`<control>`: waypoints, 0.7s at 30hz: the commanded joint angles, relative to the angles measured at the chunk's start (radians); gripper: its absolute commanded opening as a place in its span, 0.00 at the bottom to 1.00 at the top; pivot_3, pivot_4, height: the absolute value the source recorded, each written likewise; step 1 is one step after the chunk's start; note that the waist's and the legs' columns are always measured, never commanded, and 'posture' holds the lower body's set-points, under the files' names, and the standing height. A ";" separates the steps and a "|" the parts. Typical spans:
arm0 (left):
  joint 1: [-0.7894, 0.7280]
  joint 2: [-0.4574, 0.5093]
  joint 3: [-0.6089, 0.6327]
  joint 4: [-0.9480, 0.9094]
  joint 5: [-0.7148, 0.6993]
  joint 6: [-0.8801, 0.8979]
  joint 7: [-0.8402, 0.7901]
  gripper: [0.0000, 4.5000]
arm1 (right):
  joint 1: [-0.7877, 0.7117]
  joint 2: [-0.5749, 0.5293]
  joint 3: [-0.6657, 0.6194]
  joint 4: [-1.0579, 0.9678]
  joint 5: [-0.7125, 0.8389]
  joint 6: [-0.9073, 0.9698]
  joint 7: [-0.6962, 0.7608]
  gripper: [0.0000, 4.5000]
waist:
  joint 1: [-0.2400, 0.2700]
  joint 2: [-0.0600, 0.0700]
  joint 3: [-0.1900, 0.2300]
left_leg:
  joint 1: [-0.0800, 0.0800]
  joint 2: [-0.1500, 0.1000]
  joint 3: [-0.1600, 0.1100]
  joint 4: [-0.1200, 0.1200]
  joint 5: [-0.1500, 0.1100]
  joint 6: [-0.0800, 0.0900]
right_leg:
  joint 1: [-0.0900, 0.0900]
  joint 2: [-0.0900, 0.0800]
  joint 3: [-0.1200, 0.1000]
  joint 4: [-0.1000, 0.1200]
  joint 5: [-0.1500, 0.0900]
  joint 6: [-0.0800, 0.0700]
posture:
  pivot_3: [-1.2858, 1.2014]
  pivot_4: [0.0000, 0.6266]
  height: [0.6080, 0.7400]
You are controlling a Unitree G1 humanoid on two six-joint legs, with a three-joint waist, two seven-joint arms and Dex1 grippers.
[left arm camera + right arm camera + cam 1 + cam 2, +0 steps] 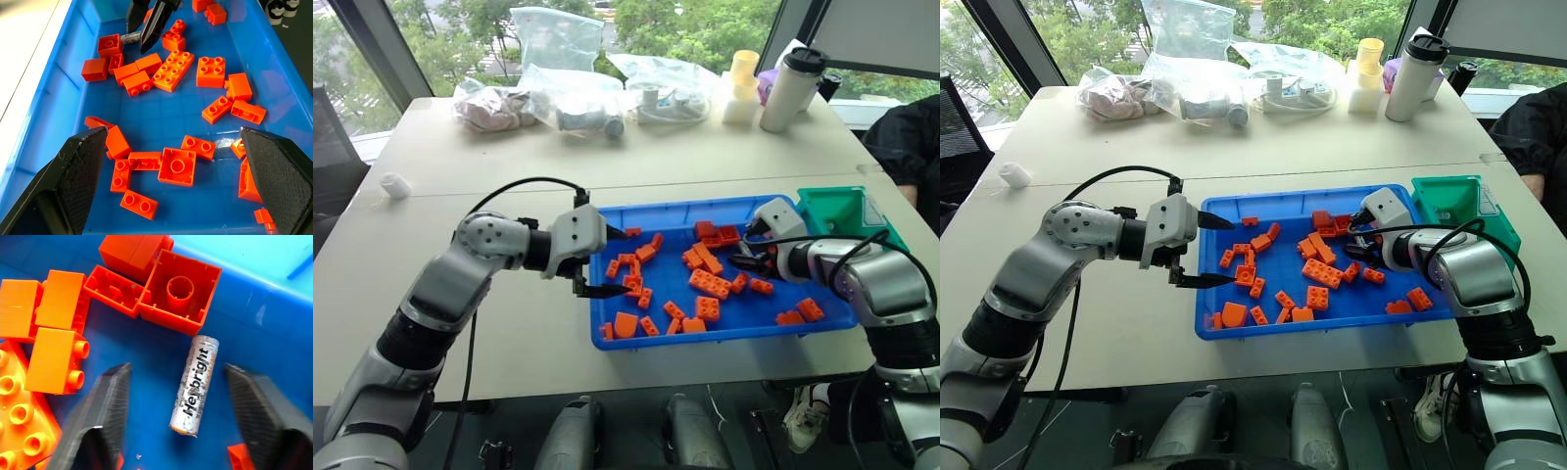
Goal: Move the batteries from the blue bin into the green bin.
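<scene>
Left eye view takes in a pale surface [724, 166] with a small white roll [395, 184] lying alone near its left edge. Along the far side sit clear plastic bags [558, 93] of odds and ends, then a yellow-and-white container [742, 86], then a white tumbler with a black lid [792, 88].

Nearer, the left gripper [594, 247] hovers over the left end of the blue bin [695, 338], its jaws wide apart and holding nothing; in the left wrist view its fingers [68, 181] frame a scatter of orange bricks [172, 71] on the blue floor below.

The blue bin lies across the middle of the surface, bricks spread over most of it. Toward its right end the right gripper [744, 257] reaches down among the bricks. In the right wrist view a battery [194, 384], silver-grey with black lettering, lies flat on the bin floor between the two fingers [100, 416]; the jaws stand partly apart on either side of it, not touching it. An upturned orange brick [178, 291] lies just beyond one end of the battery.

The green bin [842, 213] stands against the blue bin's far right corner. A person's dark sleeve [906, 147] shows at the right edge.
</scene>
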 commanded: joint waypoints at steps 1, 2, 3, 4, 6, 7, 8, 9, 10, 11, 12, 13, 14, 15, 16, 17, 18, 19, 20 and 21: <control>-0.017 0.001 0.004 -0.022 0.004 -0.018 -0.005 1.00 | -0.009 0.005 -0.003 -0.003 -0.008 0.002 -0.005 0.24 | 0.000 0.000 0.000 | 0.000 0.000 0.000 0.000 0.000 0.000 | 0.000 0.000 0.000 0.000 0.000 0.000 | 0.52 0.24 1.00; -0.017 0.000 0.003 -0.021 0.004 -0.019 -0.006 1.00 | -0.009 0.006 -0.004 -0.005 -0.007 0.004 -0.006 0.12 | 0.000 0.000 0.000 | 0.000 0.000 0.000 0.000 0.000 0.000 | 0.000 0.000 0.000 0.000 0.000 0.000 | 0.52 0.24 1.00; -0.017 -0.001 0.003 -0.021 0.005 -0.020 -0.007 1.00 | -0.009 0.006 -0.004 -0.006 -0.007 0.005 -0.006 0.00 | 0.000 0.000 0.000 | 0.000 0.000 0.000 0.000 0.000 0.000 | 0.000 0.000 0.000 0.000 0.000 0.000 | 0.52 0.24 1.00; -0.019 -0.003 0.002 -0.016 0.006 -0.023 -0.007 1.00 | -0.010 0.006 -0.004 -0.009 -0.007 0.006 -0.007 0.01 | 0.000 0.000 0.000 | 0.000 0.000 0.000 0.000 0.000 0.000 | 0.000 0.000 0.000 0.000 0.000 0.000 | 0.52 0.24 1.00; -0.023 -0.008 0.006 -0.002 0.004 -0.028 -0.008 1.00 | -0.015 0.005 -0.036 -0.021 0.005 0.004 -0.008 0.01 | 0.000 0.000 0.000 | 0.000 0.000 0.000 0.000 0.000 0.000 | 0.000 0.000 0.000 0.000 0.000 0.000 | 0.52 0.24 1.00; -0.026 -0.017 0.018 0.010 -0.005 -0.028 -0.004 1.00 | -0.020 0.000 -0.073 -0.031 0.011 0.010 -0.017 0.01 | 0.000 0.000 0.000 | 0.000 0.000 0.000 0.000 0.000 0.000 | 0.000 0.000 0.000 0.000 0.000 0.000 | 0.52 0.24 1.00; -0.029 -0.028 0.034 0.024 -0.018 -0.025 0.002 1.00 | -0.028 -0.006 -0.114 -0.043 0.023 0.018 -0.023 0.01 | 0.001 0.000 0.000 | 0.000 0.000 0.000 0.000 0.000 0.000 | 0.000 0.000 0.000 0.000 0.000 0.000 | 0.52 0.24 1.00; -0.035 -0.037 0.047 0.041 -0.023 -0.026 0.011 1.00 | -0.036 -0.012 -0.155 -0.057 0.038 0.034 -0.024 0.01 | 0.002 0.000 0.000 | 0.000 0.000 0.000 0.000 0.000 0.000 | 0.000 0.000 0.000 0.000 0.000 0.000 | 0.52 0.24 1.00; -0.051 -0.051 0.055 0.074 -0.006 -0.048 0.033 1.00 | -0.045 -0.022 -0.208 -0.072 0.054 0.030 -0.023 0.01 | 0.002 0.000 0.000 | 0.000 0.000 0.000 0.000 0.000 0.000 | 0.000 0.000 0.000 0.000 0.000 0.000 | 0.52 0.24 1.00; -0.068 -0.067 0.060 0.101 0.011 -0.064 0.055 1.00 | -0.055 -0.028 -0.253 -0.079 0.066 0.035 -0.027 0.01 | 0.003 0.000 0.000 | 0.000 0.000 0.000 0.000 0.000 0.000 | 0.000 0.000 0.000 0.000 0.000 0.000 | 0.52 0.24 1.00; -0.090 -0.095 0.071 0.131 0.011 -0.077 0.077 1.00 | -0.070 -0.040 -0.303 -0.072 0.067 0.042 -0.042 0.01 | 0.005 0.000 0.000 | 0.000 0.000 0.000 0.000 0.000 0.000 | 0.000 0.000 0.000 0.000 0.000 0.000 | 0.52 0.24 1.00; -0.108 -0.124 0.083 0.154 0.000 -0.087 0.094 1.00 | -0.080 -0.054 -0.340 -0.064 0.062 0.036 -0.056 0.01 | 0.005 0.000 0.000 | 0.000 0.000 0.000 0.000 0.000 0.000 | 0.000 0.000 0.000 0.000 0.000 0.000 | 0.52 0.24 1.00; -0.127 -0.163 0.100 0.170 -0.030 -0.082 0.108 1.00 | -0.091 -0.067 -0.383 -0.046 0.055 0.028 -0.073 0.01 | 0.007 0.000 0.000 | 0.000 0.000 0.000 0.001 0.000 0.000 | 0.000 0.000 0.000 0.000 0.000 0.000 | 0.52 0.24 1.00; -0.144 -0.202 0.118 0.185 -0.060 -0.079 0.117 1.00 | -0.099 -0.082 -0.421 -0.025 0.047 0.018 -0.090 0.01 | 0.010 0.000 0.000 | 0.000 -0.001 0.000 0.001 0.000 0.000 | 0.000 -0.001 0.000 0.000 0.000 0.000 | 0.52 0.24 1.00; -0.155 -0.230 0.130 0.194 -0.081 -0.080 0.121 1.00 | -0.100 -0.091 -0.445 -0.010 0.040 0.003 -0.102 0.01 | 0.013 0.000 0.000 | 0.000 -0.001 0.000 0.001 0.000 0.000 | 0.000 -0.001 0.000 0.000 0.000 0.000 | 0.52 0.24 1.00; -0.163 -0.256 0.140 0.202 -0.096 -0.082 0.123 1.00 | -0.100 -0.096 -0.465 0.004 0.035 -0.008 -0.114 0.01 | 0.015 0.000 0.000 | -0.001 -0.001 0.000 0.001 0.000 0.000 | 0.000 -0.001 -0.001 0.000 0.000 0.000 | 0.52 0.24 1.00; -0.171 -0.275 0.142 0.210 -0.097 -0.093 0.128 1.00 | -0.099 -0.099 -0.480 0.015 0.032 -0.007 -0.128 0.01 | 0.016 -0.001 0.000 | 0.000 -0.001 0.000 0.001 0.000 0.000 | 0.000 -0.001 -0.001 0.000 0.000 0.000 | 0.52 0.24 1.00; -0.181 -0.301 0.140 0.218 -0.101 -0.098 0.135 1.00 | -0.091 -0.109 -0.488 0.031 0.021 -0.011 -0.140 0.01 | 0.015 0.000 0.000 | 0.000 0.000 0.000 0.001 0.000 0.000 | 0.000 -0.001 -0.001 0.000 0.000 0.000 | 0.52 0.24 1.00; -0.192 -0.329 0.133 0.219 -0.116 -0.095 0.132 1.00 | -0.080 -0.120 -0.495 0.046 0.005 -0.011 -0.158 0.01 | 0.015 0.000 0.000 | 0.000 0.000 0.000 0.001 0.000 0.000 | 0.000 -0.001 0.000 0.000 0.000 0.000 | 0.52 0.24 1.00; -0.202 -0.353 0.122 0.223 -0.127 -0.091 0.128 1.00 | -0.074 -0.125 -0.503 0.065 -0.008 -0.013 -0.176 0.01 | 0.016 0.000 0.000 | 0.000 0.000 0.001 0.001 0.000 0.000 | 0.000 -0.001 0.000 0.000 0.000 0.000 | 0.52 0.24 1.00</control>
